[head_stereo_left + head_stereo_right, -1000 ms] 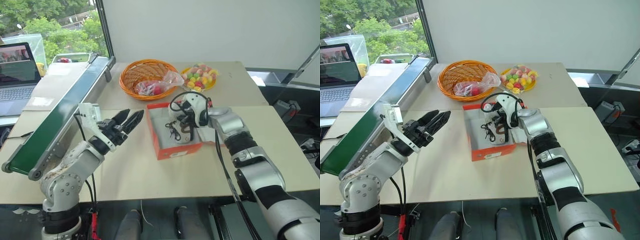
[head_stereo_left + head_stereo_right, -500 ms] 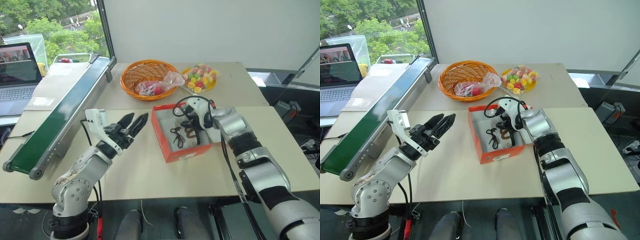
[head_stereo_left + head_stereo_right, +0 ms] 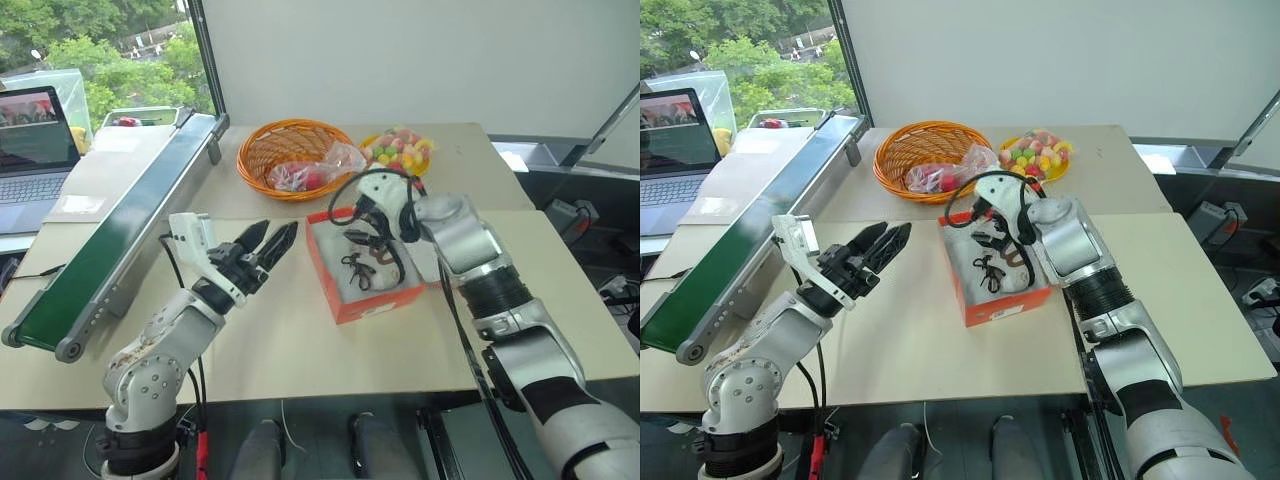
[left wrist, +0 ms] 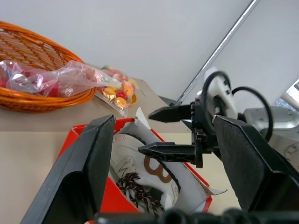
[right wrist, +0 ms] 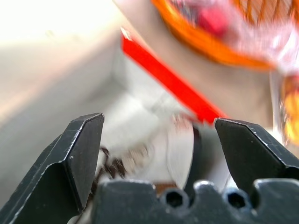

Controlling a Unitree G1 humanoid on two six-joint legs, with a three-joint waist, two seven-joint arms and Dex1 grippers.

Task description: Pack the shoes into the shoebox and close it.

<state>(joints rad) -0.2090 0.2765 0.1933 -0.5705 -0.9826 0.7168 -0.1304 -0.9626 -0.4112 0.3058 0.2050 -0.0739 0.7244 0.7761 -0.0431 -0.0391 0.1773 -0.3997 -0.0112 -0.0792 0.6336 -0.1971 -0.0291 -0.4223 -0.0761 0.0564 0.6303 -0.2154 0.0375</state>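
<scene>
Right claw hangs wide and empty over the far end of the orange-red cardboard shoebox, centre frame on the pale surface. Whitish black-laced shoes lie inside, directly beneath it. Your left claw, parted, waits left of the box. The flap lid sits behind the right arm, hard to make out.

The shoebox stands open-topped, with the right gripper spread just above the shoes. The wicker basket and candy bag crowd its far side. Bare table lies in front.
</scene>
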